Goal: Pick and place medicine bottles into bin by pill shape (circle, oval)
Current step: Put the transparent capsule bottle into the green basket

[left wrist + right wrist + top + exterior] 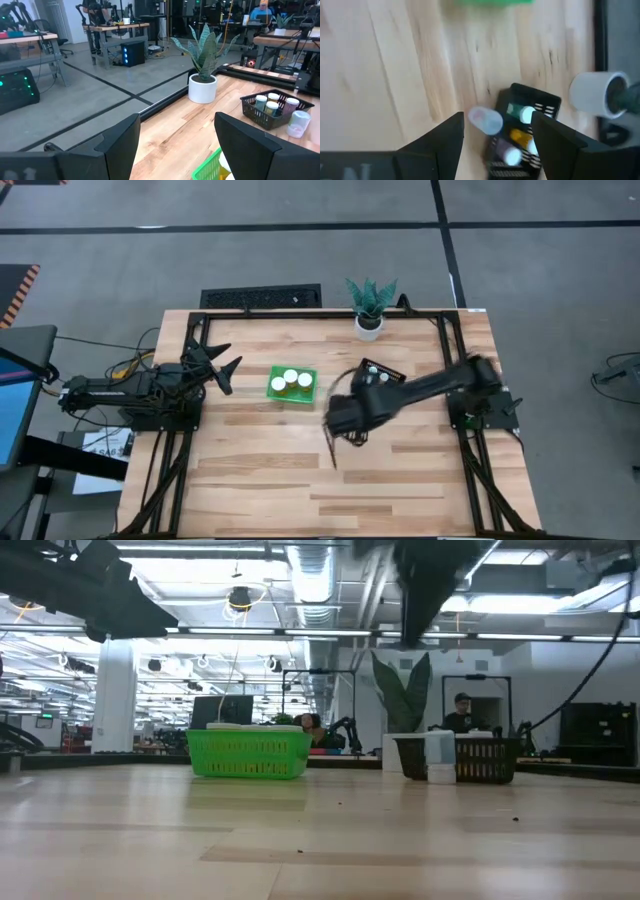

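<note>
No text, label, brand or number can be read on anything here

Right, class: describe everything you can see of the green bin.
The green bin is a small rectangular basket of bright green lattice, plastic by its look. It sits flat and upright on the wooden table, between the two arms. Three white-capped bottles stand inside it. No gripper touches it.
</note>
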Robot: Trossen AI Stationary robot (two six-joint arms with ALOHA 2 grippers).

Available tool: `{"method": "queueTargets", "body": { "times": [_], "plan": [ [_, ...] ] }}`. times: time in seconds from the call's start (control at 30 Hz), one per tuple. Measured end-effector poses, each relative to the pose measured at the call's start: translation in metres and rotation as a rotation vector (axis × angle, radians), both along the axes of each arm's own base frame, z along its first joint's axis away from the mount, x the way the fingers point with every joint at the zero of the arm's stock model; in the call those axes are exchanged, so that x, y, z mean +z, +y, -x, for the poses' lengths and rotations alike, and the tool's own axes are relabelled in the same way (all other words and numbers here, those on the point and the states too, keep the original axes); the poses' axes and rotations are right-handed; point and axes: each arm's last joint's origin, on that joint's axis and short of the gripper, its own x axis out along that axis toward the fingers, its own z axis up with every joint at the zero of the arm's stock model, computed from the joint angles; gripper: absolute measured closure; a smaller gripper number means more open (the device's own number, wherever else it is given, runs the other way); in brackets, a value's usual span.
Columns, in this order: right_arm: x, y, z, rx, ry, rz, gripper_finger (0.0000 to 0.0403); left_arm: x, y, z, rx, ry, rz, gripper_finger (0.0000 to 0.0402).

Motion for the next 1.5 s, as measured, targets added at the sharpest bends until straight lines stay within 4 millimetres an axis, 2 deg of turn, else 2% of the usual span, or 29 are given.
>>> {"method": "queueTargets", "body": {
  "times": [0.07,0.13,0.23,0.37,0.53,0.9,1.1,1.27,1.4,1.5],
  "plan": [
    [0.014,-0.005,0.018,-0.055,-0.153,-0.031,0.0163,0.000,0.000,0.000,0.000,0.000,0.000,0.0150],
    [0.016,-0.010,0.035,-0.109,-0.291,-0.056,0.0163,0.000,0.000,0.000,0.000,0.001,-0.001,0.0150],
    [-0.002,-0.016,0.053,-0.164,-0.435,-0.102,0.0163,0.000,0.000,0.000,0.000,0.000,0.000,0.0150],
    [-0.038,-0.020,0.066,-0.186,-0.539,-0.143,0.0163,0.000,0.000,0.000,0.000,0.000,-0.001,0.0150],
    [-0.069,-0.025,0.068,-0.203,-0.533,-0.135,0.0163,0.000,0.000,0.000,0.000,0.000,0.000,0.0150],
    [-0.108,-0.024,0.057,-0.169,-0.389,-0.059,0.0163,0.000,0.000,0.000,0.000,0.003,-0.001,0.0150],
    [-0.112,-0.024,0.058,-0.169,-0.355,-0.057,0.0163,0.000,0.000,0.000,-0.001,0.007,-0.005,0.0150],
    [-0.094,-0.020,0.064,-0.173,-0.419,-0.072,0.0163,0.000,0.000,0.000,-0.001,0.009,-0.007,0.0150],
    [-0.078,-0.011,0.077,-0.250,-0.480,-0.126,0.0163,-0.001,0.000,0.000,-0.001,0.016,-0.009,0.0150],
    [-0.076,0.003,0.094,-0.332,-0.455,-0.141,0.0163,-0.001,0.000,0.000,-0.003,0.025,-0.020,0.0150]
  ]
}}
